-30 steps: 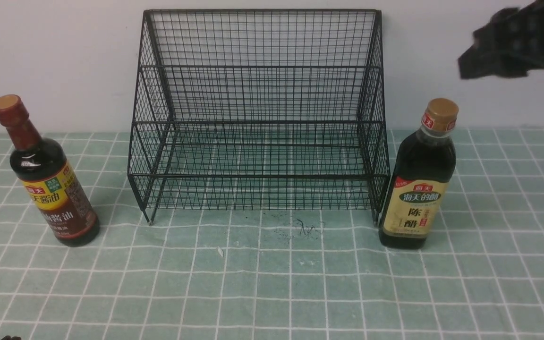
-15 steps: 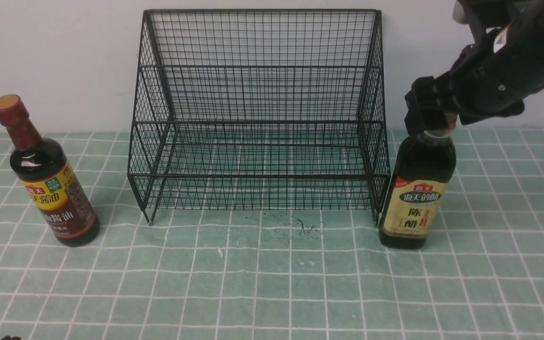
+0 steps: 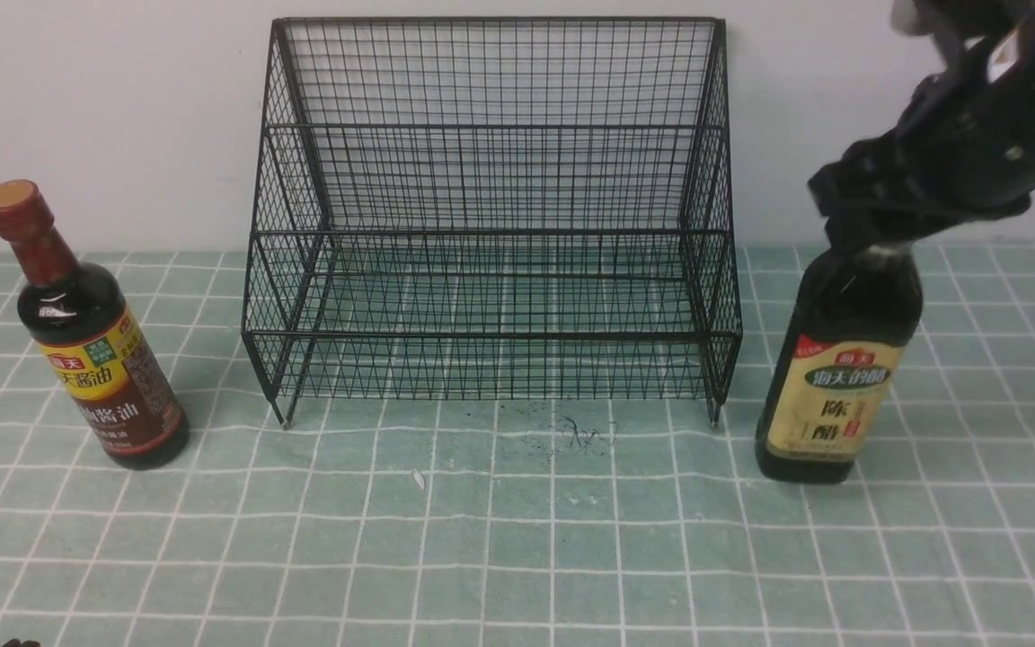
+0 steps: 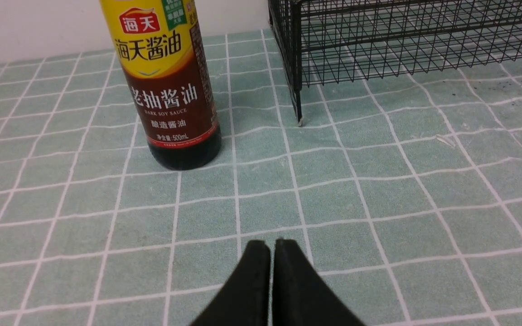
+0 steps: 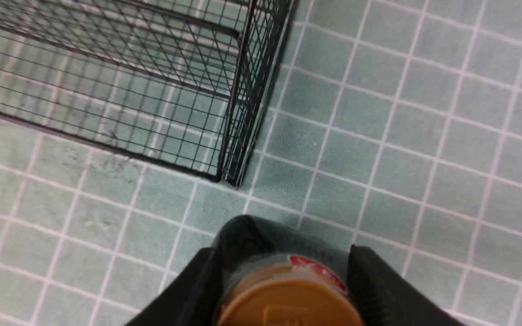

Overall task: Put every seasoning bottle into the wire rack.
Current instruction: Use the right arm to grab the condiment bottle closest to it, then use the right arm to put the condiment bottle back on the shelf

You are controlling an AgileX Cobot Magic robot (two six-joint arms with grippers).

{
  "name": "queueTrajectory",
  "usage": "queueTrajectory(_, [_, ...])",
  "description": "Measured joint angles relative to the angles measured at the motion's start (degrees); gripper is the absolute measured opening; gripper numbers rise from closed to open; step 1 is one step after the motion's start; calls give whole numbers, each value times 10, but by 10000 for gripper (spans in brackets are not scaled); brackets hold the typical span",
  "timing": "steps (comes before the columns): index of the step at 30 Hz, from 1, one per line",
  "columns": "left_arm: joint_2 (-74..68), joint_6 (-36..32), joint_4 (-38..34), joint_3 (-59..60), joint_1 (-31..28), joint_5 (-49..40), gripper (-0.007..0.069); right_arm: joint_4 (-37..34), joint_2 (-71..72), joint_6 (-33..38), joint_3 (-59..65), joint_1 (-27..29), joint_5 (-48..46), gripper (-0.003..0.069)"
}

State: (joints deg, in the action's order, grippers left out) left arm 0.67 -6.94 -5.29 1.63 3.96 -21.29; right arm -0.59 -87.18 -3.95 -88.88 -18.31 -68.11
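The wire rack (image 3: 490, 225) stands at the back against the wall, with nothing in it. The slim bottle with the dark-red cap (image 3: 91, 350) stands upright left of the rack. It also shows in the left wrist view (image 4: 170, 90), ahead of my left gripper (image 4: 271, 242), which is shut and empty low over the cloth. My right gripper (image 3: 868, 229) is shut on the neck of the gold-cap bottle (image 3: 841, 386), which is upright right of the rack's front corner. In the right wrist view the fingers (image 5: 369, 280) flank its cap (image 5: 286, 303).
A green cloth with a white grid (image 3: 517, 539) covers the table. A white wall runs behind the rack. The rack's front right corner (image 5: 231, 179) is close to the held bottle. Dark scribbles (image 3: 585, 436) mark the cloth before the rack.
My right arm came down from the upper right onto the gold-cap bottle's cap and closed on it. The bottle has since shifted to the right, away from the rack's side.
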Motion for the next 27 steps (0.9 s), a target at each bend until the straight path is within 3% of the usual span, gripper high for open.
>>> queueTrajectory(5, [0, 0, 0, 0, 0, 0, -6, -15, 48, 2, -75, 0, -30, 326])
queueTrajectory(11, [0, 0, 0, 0, 0, 0, -6, -93, 49, 18, -151, 0, -28, 326])
queueTrajectory(16, [0, 0, 0, 0, 0, 0, -6, -162, 2, 40, -171, 0, 41, 326])
queueTrajectory(27, [0, 0, 0, 0, 0, 0, -6, -143, -100, 29, -172, -1, 124, 325])
